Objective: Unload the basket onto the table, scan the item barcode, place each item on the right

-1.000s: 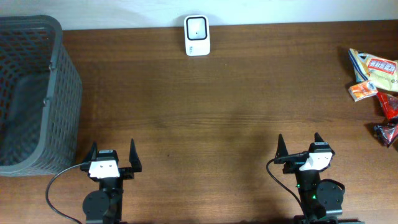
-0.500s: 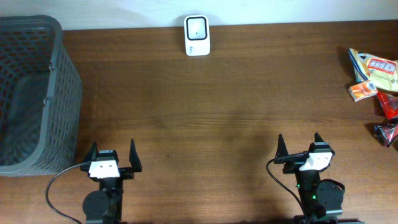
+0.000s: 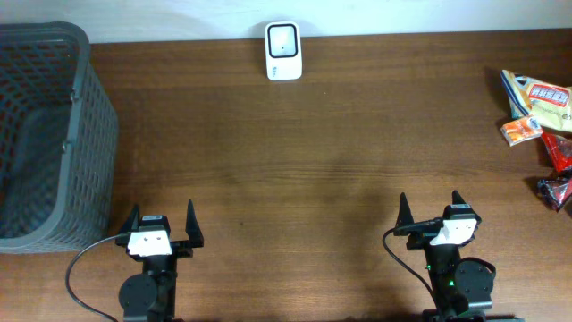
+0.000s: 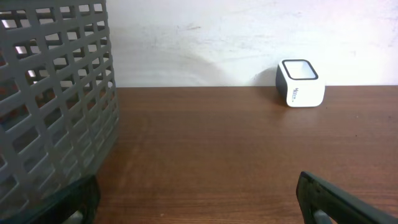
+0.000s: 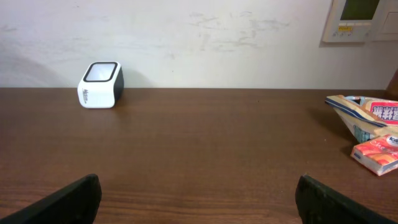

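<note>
A white barcode scanner [image 3: 283, 51] stands at the table's far edge, centre; it also shows in the left wrist view as the scanner [image 4: 300, 83] and in the right wrist view as the scanner [image 5: 100, 84]. Several snack packets lie at the far right: a yellow-white bag [image 3: 539, 97], a small orange pack [image 3: 520, 131] and red wrappers [image 3: 556, 170]. The bag [image 5: 367, 113] and orange pack [image 5: 377, 155] appear in the right wrist view. My left gripper [image 3: 162, 222] and right gripper [image 3: 430, 207] rest near the front edge, both open and empty.
A tall grey mesh basket [image 3: 46, 134] fills the left side of the table, close beside my left gripper; its wall [image 4: 50, 93] dominates the left wrist view. A white wall runs behind the table.
</note>
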Motion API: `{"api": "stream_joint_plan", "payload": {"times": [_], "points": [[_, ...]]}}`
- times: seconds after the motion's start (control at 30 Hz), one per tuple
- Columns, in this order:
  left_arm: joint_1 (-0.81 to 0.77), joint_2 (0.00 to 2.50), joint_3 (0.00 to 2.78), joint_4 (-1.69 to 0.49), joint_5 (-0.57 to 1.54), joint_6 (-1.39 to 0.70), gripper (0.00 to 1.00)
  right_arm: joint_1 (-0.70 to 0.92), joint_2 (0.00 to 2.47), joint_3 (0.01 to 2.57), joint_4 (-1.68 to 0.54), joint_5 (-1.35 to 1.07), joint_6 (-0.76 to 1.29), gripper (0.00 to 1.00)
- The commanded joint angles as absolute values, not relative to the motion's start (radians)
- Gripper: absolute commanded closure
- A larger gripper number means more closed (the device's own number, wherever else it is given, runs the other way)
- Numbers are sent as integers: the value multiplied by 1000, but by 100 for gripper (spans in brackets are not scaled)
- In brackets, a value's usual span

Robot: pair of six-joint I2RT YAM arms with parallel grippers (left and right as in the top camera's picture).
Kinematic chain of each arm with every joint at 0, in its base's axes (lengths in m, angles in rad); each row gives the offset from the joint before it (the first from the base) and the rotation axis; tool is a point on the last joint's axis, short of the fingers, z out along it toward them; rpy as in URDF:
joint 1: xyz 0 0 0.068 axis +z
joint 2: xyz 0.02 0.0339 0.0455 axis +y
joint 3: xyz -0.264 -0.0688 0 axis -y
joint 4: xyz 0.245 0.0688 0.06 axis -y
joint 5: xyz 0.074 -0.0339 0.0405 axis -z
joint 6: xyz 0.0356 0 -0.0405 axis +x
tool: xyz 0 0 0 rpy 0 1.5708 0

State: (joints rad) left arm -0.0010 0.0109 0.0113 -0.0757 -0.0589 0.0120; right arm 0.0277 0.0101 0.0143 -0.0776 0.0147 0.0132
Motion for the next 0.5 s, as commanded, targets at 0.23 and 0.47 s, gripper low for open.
{"api": "stream_joint_plan", "payload": {"times": [0.23,0.47], "points": [[-6,5,9,-81,-51,31,1,26,3,6,-81,15,5,1],[-6,5,9,-81,-51,31,1,26,3,6,-81,15,5,2]]}}
